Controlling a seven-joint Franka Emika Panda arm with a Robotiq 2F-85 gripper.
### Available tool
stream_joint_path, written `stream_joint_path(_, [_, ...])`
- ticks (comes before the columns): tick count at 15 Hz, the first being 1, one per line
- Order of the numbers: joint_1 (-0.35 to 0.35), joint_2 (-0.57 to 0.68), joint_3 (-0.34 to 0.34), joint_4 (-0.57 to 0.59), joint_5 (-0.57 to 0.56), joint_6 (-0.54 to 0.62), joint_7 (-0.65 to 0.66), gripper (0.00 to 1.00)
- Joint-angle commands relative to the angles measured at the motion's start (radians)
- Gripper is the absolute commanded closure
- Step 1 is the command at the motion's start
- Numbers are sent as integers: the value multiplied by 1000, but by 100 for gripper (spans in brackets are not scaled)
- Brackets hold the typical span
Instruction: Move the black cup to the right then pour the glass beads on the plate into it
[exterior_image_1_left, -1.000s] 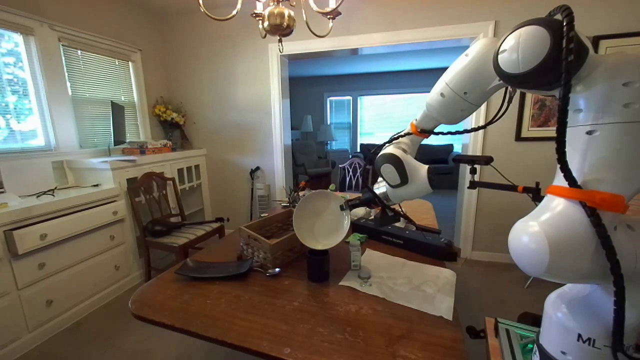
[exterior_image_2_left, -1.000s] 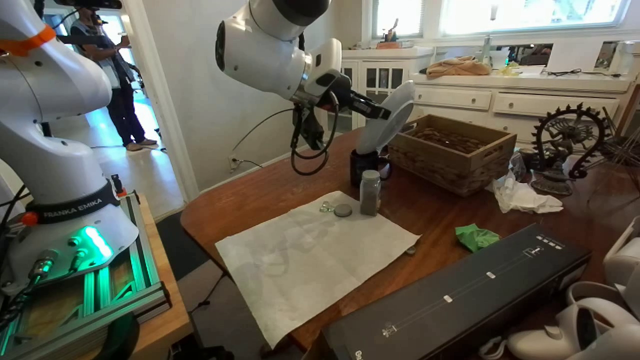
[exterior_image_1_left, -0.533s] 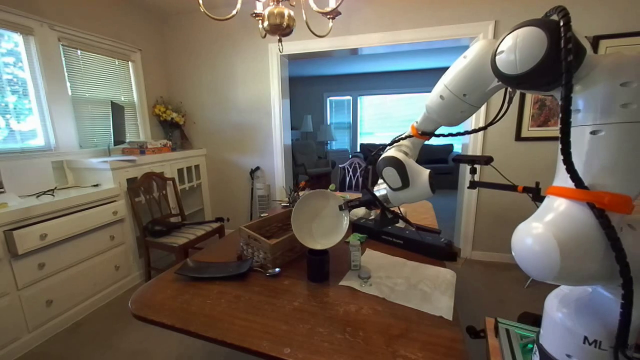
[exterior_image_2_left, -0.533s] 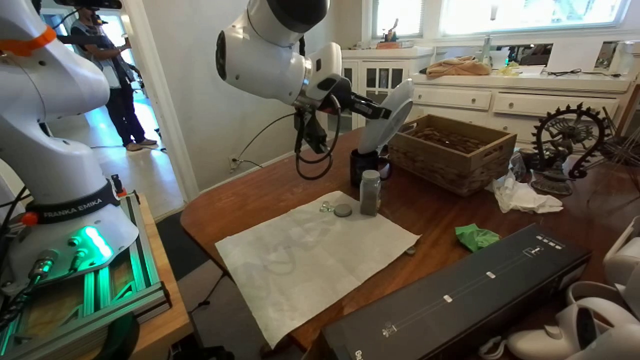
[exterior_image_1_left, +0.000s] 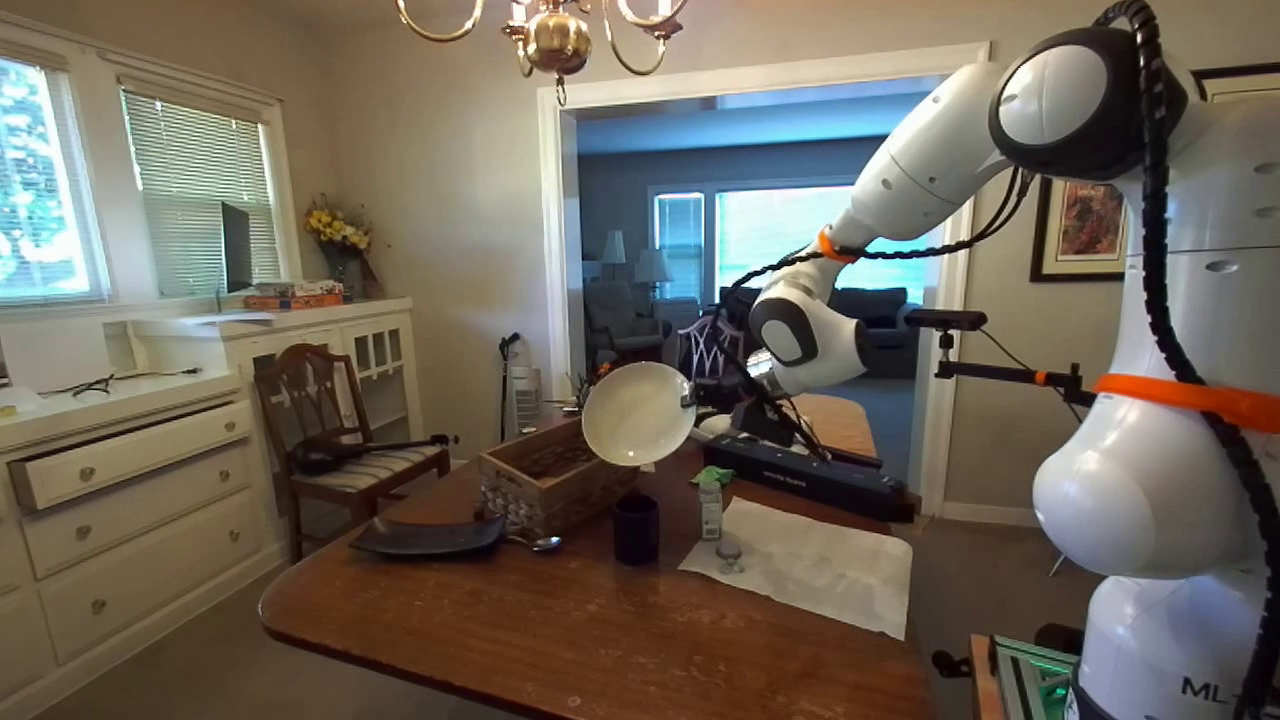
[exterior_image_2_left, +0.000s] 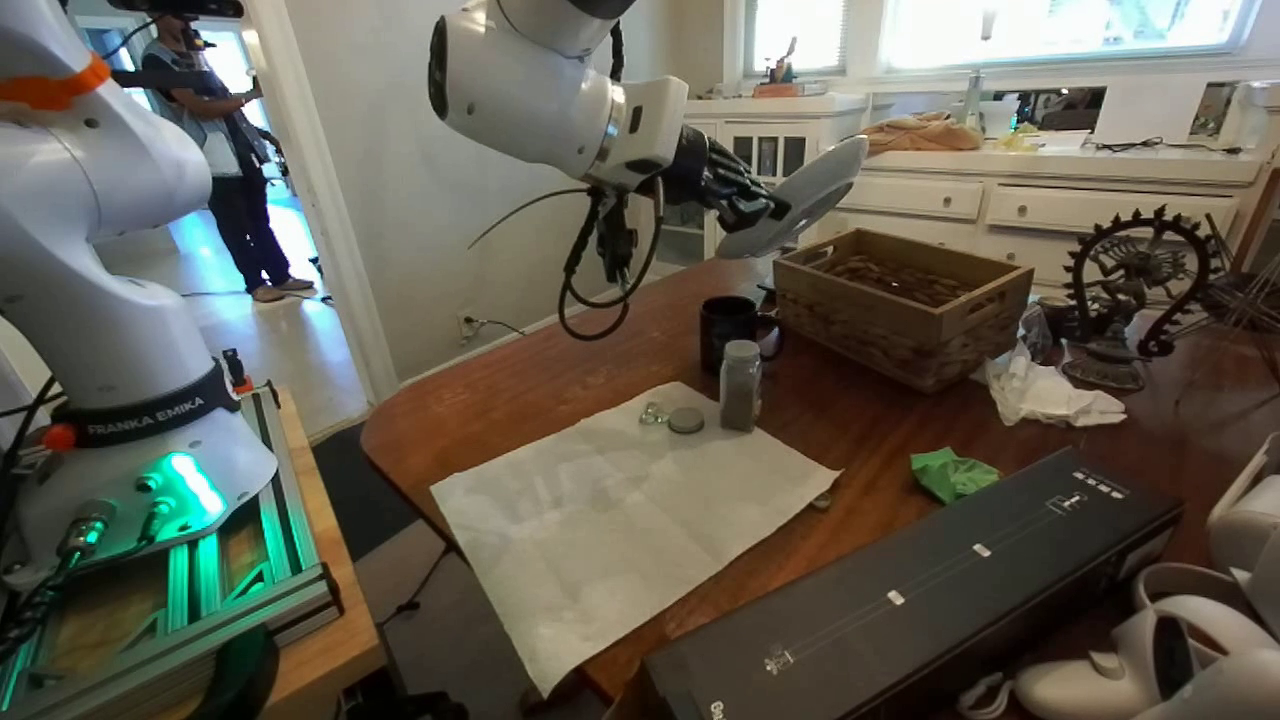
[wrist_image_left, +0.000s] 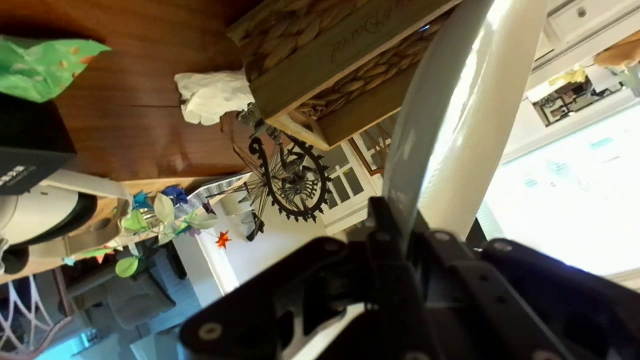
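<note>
Clenching the rim of the white plate (exterior_image_1_left: 640, 415), the jaws hold it aloft and tilted; in the wrist view its edge runs between the fingertips (wrist_image_left: 381, 215). In an exterior view the plate's inner face shows a tiny bright speck (exterior_image_1_left: 630, 455) near its lower edge; whether bead or glint, I cannot tell. Below the jaws stands the black mug (exterior_image_2_left: 728, 335), upright on the wooden table (exterior_image_1_left: 500, 640), its inside too dark to make out. Just beside it is a glass jar (exterior_image_2_left: 741, 390), grey in its lower part, the contents unclear. Lower than the jaws and beyond them sits a wood-framed woven basket (exterior_image_2_left: 900, 335), with brown woven strands visible inside.

The basket's side carries lettering (wrist_image_left: 367, 29), partly cropped, that ends in "David". The robot base (exterior_image_2_left: 150, 455) reads "FRANKA EMIKA", and in an exterior view the letters "ML" show on it beside a cable (exterior_image_1_left: 1160, 200) that crosses the rest. The jar's label (exterior_image_1_left: 711, 515) and most of the white print on the long black box (exterior_image_2_left: 920, 620) are too small to read.

The mug lies under the jaws and the plate's lower edge, apart from both: a gap shows in both exterior views. A few clear greenish glass beads (exterior_image_2_left: 654, 412) rest on the white mat (exterior_image_2_left: 600, 540), also below the jaws, next to a round grey disc (exterior_image_2_left: 686, 421).
</note>
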Motion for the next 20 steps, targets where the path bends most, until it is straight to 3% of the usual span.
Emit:
stream_joint_path(1, [-12,-8,40,-33,-113,-61,265,98])
stream_joint_path(7, [-1,-34,81,-134,-403,-242,672,98])
stream_joint_path(8, [195,-30,-108,-140,-444,-275,736,98])
stream_joint_path(11, [344,-6,-259,-153,-588,-333,917,98])
stream_joint_path(12, [404,9,-311,-135,-516,-286,807,92])
stream_joint_path(13, [442,11,-346,-141,-548,-293,850,92])
stream_joint_path(20, [469,12,-378,-146,-570,-301,885,92])
